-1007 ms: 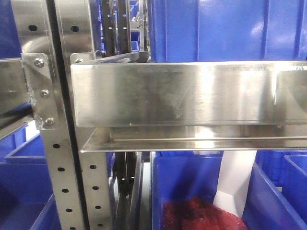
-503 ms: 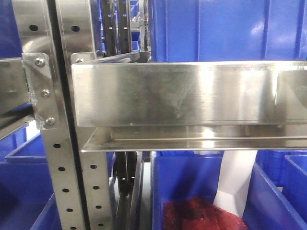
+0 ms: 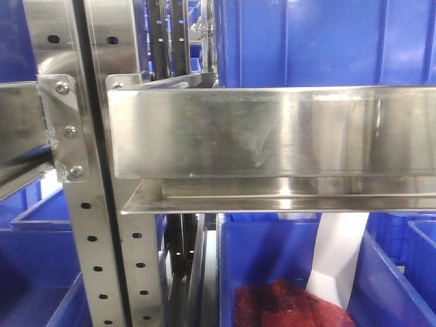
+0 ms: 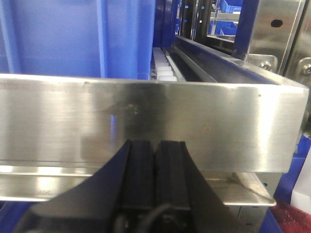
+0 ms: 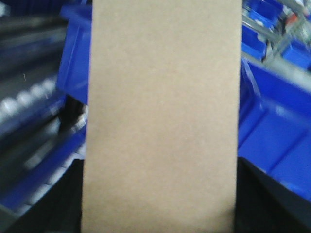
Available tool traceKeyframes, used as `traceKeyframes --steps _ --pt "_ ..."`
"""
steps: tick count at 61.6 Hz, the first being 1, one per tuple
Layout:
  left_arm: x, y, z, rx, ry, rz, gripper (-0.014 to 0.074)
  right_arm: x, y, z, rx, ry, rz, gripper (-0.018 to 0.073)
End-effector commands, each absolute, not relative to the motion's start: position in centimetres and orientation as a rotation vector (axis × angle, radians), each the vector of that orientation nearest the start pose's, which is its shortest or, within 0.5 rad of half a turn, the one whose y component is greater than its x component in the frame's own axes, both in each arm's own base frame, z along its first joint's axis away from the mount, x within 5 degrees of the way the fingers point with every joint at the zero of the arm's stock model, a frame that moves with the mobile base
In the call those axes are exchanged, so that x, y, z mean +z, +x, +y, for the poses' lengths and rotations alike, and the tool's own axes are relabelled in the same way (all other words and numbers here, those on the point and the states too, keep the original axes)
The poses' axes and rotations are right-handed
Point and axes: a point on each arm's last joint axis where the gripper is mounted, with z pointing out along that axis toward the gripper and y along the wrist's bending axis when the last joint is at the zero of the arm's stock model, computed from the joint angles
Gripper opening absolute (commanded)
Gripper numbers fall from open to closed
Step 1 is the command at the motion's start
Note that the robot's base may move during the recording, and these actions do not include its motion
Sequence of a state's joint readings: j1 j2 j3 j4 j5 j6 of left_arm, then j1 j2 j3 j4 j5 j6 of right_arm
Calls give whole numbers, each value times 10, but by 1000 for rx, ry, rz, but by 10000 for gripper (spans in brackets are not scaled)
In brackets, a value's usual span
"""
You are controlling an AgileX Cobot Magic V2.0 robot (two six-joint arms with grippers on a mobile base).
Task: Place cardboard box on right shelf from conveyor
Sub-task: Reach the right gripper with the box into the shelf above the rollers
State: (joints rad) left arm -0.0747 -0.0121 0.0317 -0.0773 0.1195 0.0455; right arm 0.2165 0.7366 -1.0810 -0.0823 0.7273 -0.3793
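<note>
The right claw (image 5: 163,211) is gripping the cardboard box (image 5: 163,111) among blue bins (image 5: 274,141); the left claw (image 4: 155,145) is sitting closed, empty. Carrying looks underway; next the box is needing clearance over the lip of the right shelf (image 3: 272,136).

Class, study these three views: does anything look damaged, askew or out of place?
Nothing stands out. The right shelf sits level, its lip only faintly smudged; the cardboard box looks smooth and undented.
</note>
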Motion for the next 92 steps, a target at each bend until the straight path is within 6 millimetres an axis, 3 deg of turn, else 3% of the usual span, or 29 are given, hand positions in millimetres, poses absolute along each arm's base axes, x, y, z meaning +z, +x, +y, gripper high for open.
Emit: traceKeyframes --steps 1,13,26,40,50,72,78,86,92 --pt "198 56 -5 -95 34 1530 -116 459 149 28 -363 -730 1651 236" --pt "198 56 -5 -95 34 1530 -116 438 198 37 -641 -1116 1593 236" --pt "198 56 -5 -95 34 1530 -116 412 227 57 -666 -1295 1517 236" --pt "198 56 -5 -95 34 1530 -116 371 244 64 -781 -1458 1387 236" --pt "198 56 -5 -95 34 1530 -116 352 255 69 -777 -1468 1360 236" --pt "198 56 -5 -95 34 1530 -116 335 267 72 -737 -1501 1411 218" --pt "198 56 -5 -95 34 1530 -116 335 267 73 -693 -1450 1450 317" --pt "198 56 -5 -95 34 1530 -116 335 267 73 -636 -1372 1504 625" --pt "198 56 -5 -95 34 1530 -116 334 267 73 -625 -1367 1521 612"
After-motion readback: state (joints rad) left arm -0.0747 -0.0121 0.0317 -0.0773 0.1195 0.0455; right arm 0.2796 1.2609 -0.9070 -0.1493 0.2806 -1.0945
